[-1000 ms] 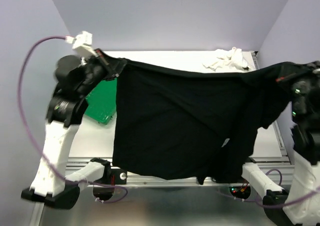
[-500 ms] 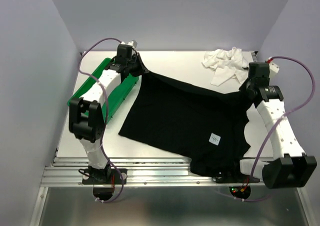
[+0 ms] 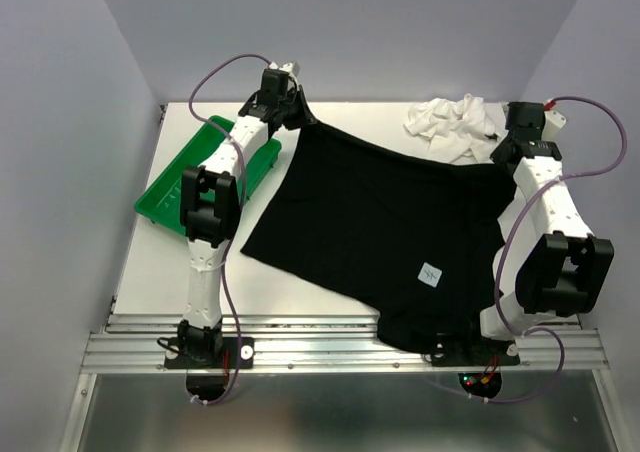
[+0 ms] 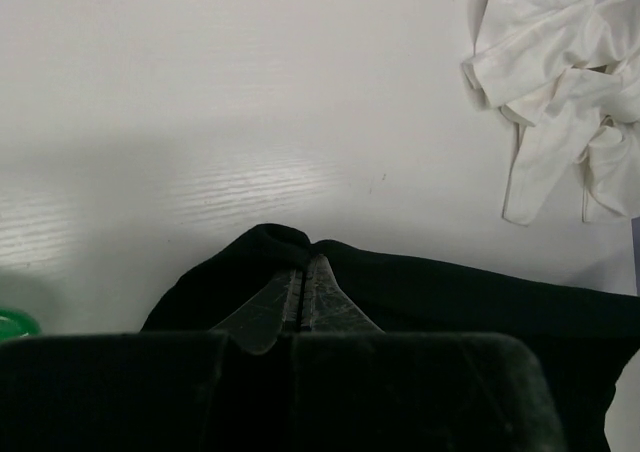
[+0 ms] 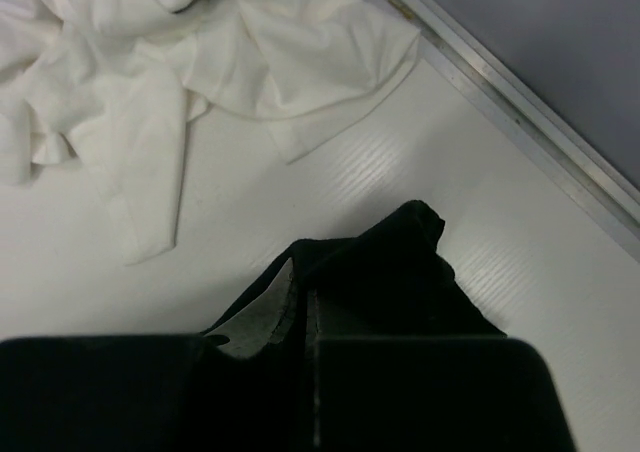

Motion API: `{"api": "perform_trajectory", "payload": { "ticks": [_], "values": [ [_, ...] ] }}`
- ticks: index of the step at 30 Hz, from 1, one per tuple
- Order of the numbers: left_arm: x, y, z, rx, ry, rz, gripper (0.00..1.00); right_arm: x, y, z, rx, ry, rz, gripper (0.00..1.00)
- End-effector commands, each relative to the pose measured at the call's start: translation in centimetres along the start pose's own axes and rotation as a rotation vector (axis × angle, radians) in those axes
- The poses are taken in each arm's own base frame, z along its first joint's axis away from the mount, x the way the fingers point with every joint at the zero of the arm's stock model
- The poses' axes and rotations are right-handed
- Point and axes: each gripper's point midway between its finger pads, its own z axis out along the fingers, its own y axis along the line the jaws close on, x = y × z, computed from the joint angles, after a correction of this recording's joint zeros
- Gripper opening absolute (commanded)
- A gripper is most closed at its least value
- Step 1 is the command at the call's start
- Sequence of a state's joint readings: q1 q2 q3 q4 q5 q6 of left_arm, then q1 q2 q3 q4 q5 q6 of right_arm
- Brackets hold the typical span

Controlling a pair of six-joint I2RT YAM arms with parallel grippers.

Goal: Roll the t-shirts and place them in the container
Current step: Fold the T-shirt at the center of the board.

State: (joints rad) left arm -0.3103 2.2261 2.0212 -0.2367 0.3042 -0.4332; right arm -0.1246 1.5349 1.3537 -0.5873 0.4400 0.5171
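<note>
The black t-shirt [image 3: 380, 227] lies partly on the table, its near edge hanging over the front, a small white label [image 3: 430, 275] facing up. My left gripper [image 3: 290, 112] is shut on its far left corner [image 4: 275, 247], well above the table. At the far right, my right gripper [image 3: 508, 152] is shut on the other far corner [image 5: 400, 252]. The white t-shirt [image 3: 452, 127] lies crumpled at the back right; it also shows in the left wrist view [image 4: 560, 92] and the right wrist view [image 5: 170, 72].
A green tray [image 3: 170, 197] sits at the left, under the left arm. A metal rail [image 5: 520, 102] runs along the table's right edge, close to the right gripper. Walls close in the left, back and right sides.
Both arms swung from high near the camera down and out to the far side of the table. The black t-shirt went from hanging stretched in the air to lying partly on the table, its far edge still held up.
</note>
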Motion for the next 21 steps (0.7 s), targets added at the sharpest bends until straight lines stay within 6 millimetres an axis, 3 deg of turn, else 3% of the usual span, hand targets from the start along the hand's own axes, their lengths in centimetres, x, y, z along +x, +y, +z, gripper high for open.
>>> {"api": "perform_trajectory", "payload": {
  "ticks": [1, 8, 14, 21],
  "values": [
    [-2.7, -1.2, 0.5, 0.025, -0.050, 0.053, 0.00, -4.8, 1.0, -0.1, -0.046, -0.121, 0.054, 0.01],
    [-3.8, -0.6, 2.6, 0.005, -0.072, 0.068, 0.00, -4.1, 1.2, 0.9, -0.055, -0.089, 0.027, 0.01],
    [-3.3, -0.1, 2.9, -0.002, -0.064, 0.072, 0.00, -0.2, 0.3, 1.1, -0.067, -0.003, 0.021, 0.01],
    [-2.8, 0.9, 2.9, -0.025, -0.050, 0.080, 0.00, 4.6, -2.2, -0.7, -0.049, 0.110, 0.021, 0.01]
  ]
}}
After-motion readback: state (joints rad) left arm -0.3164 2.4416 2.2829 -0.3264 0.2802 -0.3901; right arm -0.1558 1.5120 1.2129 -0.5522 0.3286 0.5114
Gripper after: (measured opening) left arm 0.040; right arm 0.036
